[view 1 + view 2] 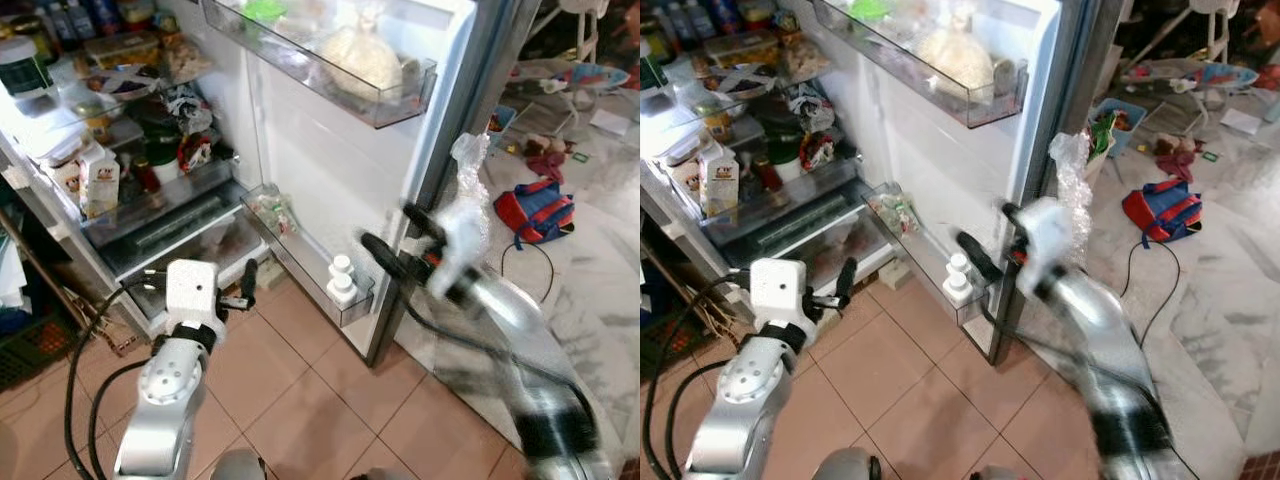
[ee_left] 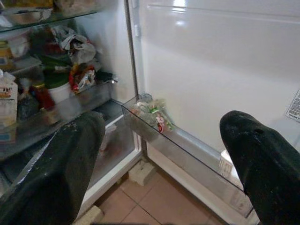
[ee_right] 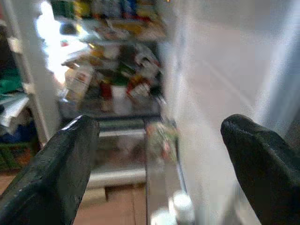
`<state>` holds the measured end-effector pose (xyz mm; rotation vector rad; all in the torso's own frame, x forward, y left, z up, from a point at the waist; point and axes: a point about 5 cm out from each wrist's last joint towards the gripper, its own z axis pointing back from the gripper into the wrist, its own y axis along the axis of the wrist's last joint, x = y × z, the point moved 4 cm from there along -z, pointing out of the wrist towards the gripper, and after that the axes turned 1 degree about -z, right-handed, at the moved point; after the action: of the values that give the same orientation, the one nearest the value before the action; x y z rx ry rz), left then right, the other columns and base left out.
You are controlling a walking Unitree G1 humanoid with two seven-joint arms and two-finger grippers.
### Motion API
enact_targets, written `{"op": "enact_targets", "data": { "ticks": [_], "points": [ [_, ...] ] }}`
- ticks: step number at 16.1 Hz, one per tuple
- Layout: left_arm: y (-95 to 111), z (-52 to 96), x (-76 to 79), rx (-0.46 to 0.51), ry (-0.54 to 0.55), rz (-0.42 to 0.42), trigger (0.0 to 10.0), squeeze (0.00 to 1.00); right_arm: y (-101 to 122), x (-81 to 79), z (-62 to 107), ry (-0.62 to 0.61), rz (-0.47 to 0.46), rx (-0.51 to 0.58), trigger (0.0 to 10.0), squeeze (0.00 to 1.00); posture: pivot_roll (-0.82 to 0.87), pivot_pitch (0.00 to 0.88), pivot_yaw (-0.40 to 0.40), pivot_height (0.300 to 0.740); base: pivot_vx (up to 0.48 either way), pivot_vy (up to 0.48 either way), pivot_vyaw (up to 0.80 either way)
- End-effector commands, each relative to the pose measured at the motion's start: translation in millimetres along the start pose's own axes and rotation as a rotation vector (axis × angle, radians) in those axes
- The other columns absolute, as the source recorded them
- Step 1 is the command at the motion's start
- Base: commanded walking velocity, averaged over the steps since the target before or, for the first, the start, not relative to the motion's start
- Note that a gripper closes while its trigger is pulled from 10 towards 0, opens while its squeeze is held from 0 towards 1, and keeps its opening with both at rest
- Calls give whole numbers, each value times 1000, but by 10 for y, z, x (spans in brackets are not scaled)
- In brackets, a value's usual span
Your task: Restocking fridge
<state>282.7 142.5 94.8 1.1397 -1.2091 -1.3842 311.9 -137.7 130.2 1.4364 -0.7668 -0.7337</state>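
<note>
Fridge [image 1: 130,200] stands open, door [image 1: 330,160] swung out toward robot. Door has 2 clear bins: upper bin [image 1: 330,70] holds 1 tied white bag [image 1: 358,58]; lower bin [image 1: 300,255] holds 2 small white bottles [image 1: 341,280] at its outer end, touching, and 1 small wrapped packet [image 2: 152,112] at hinge end. Long gap between them is bare.

Left gripper [image 1: 243,285] is low, near fridge's bottom edge, fingers spread wide, nothing held. Tile floor [image 1: 290,380] under it is free.

Right gripper [image 1: 400,240] is blurred, just beside door's outer edge, above the bottles; fingers apart, nothing between them. Crumpled plastic wrap [image 1: 468,215] sits on door's outer edge.

Inside shelves are packed tight: 1 milk carton [image 1: 98,180] at front of middle shelf, jars and bags too crowded to count.

Beyond door, 1 red-blue backpack [image 1: 533,210] lies on pale floor.
</note>
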Motion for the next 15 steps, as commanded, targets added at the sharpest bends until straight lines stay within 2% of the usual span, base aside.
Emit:
{"op": "enact_targets", "data": {
  "ticks": [1,3,4,5,6,7,8,9,10,11,13,15],
  "points": [
    [5,-22,10,2,-9,-6,10000,0,60,84,175,-95,66,29,10000,0,62,0,7,740,0,0,0],
    [-1,-44,26,0,-24,-10,10000,0,-14,27,427,-163,25,22,10000,0,40,0,22,740,0,0,0],
    [3,-55,43,0,-34,-11,10000,0,-30,74,483,-213,31,13,10000,0,34,0,29,740,0,0,0],
    [4,-62,55,0,-41,-11,10000,0,-27,164,502,-272,35,12,10000,0,32,0,32,740,0,0,0],
    [11,-76,69,2,-47,-12,10000,0,40,398,477,-385,69,23,10000,0,32,0,36,740,0,0,0],
    [17,-82,76,3,-48,-13,10000,0,146,617,427,-477,145,32,10000,0,37,0,36,740,0,0,0],
    [23,-83,79,5,-47,-13,10000,0,275,811,369,-547,138,67,10000,0,43,0,33,740,0,0,0],
    [23,-75,79,6,-43,-12,10000,0,337,973,312,-603,151,57,10000,0,56,0,27,740,0,0,0],
    [27,-65,82,7,-39,-11,10000,0,388,1080,248,-621,123,64,10000,0,69,0,21,740,0,0,0],
    [29,-34,58,6,-21,-7,10000,0,474,1182,135,-622,153,59,10000,0,91,0,12,740,0,0,0],
    [6,40,15,-5,-3,-9,10000,0,544,1261,-121,-624,200,28,10000,0,119,0,5,740,0,0,0],
    [-7,87,4,-12,4,-13,10000,0,560,1259,-328,-625,187,19,10000,0,147,0,-4,740,0,0,0]
  ]
}}
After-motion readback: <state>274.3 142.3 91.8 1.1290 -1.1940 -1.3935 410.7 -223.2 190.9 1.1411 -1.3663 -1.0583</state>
